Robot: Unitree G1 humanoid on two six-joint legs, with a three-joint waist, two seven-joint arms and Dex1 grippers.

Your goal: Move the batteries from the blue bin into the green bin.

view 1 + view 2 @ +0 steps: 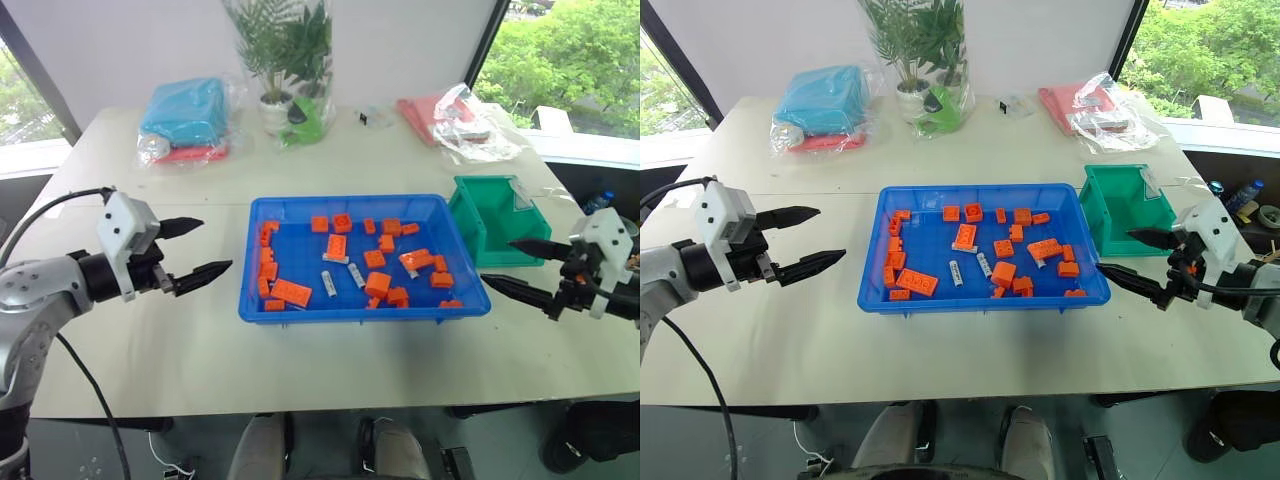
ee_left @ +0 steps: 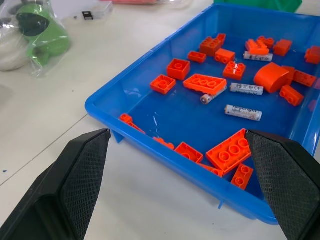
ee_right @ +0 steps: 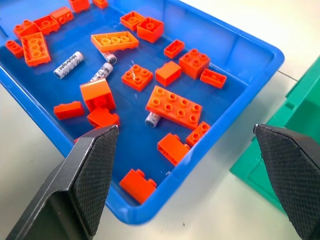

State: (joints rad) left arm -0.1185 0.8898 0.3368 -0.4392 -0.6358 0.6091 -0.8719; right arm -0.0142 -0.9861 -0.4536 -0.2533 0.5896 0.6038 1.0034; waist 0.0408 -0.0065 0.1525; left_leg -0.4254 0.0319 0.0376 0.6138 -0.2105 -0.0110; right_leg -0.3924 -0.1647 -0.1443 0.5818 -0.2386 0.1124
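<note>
The blue bin (image 1: pixel 352 313) sits mid-table, strewn with orange bricks (image 1: pixel 290 292). Among them lie several silver-grey batteries: two side by side near the middle (image 1: pixel 328 284) (image 1: pixel 356 275), and two partly under bricks. The left wrist view shows two of them clearly (image 2: pixel 243 113) (image 2: pixel 246 89). The green bin (image 1: pixel 490 215) stands just right of the blue bin and looks empty. My left gripper (image 1: pixel 215 246) hovers open left of the blue bin, pointing at it. My right gripper (image 1: pixel 497 261) hovers open at its right end, in front of the green bin. Neither holds anything.
At the back of the table are a light-blue bagged bundle (image 1: pixel 185 112), a potted plant wrapped in plastic (image 1: pixel 280 60), a green toy in a bag (image 1: pixel 302 122) and a pink bagged bundle (image 1: pixel 455 115). Bare tabletop (image 1: pixel 150 340) lies in front of the bins.
</note>
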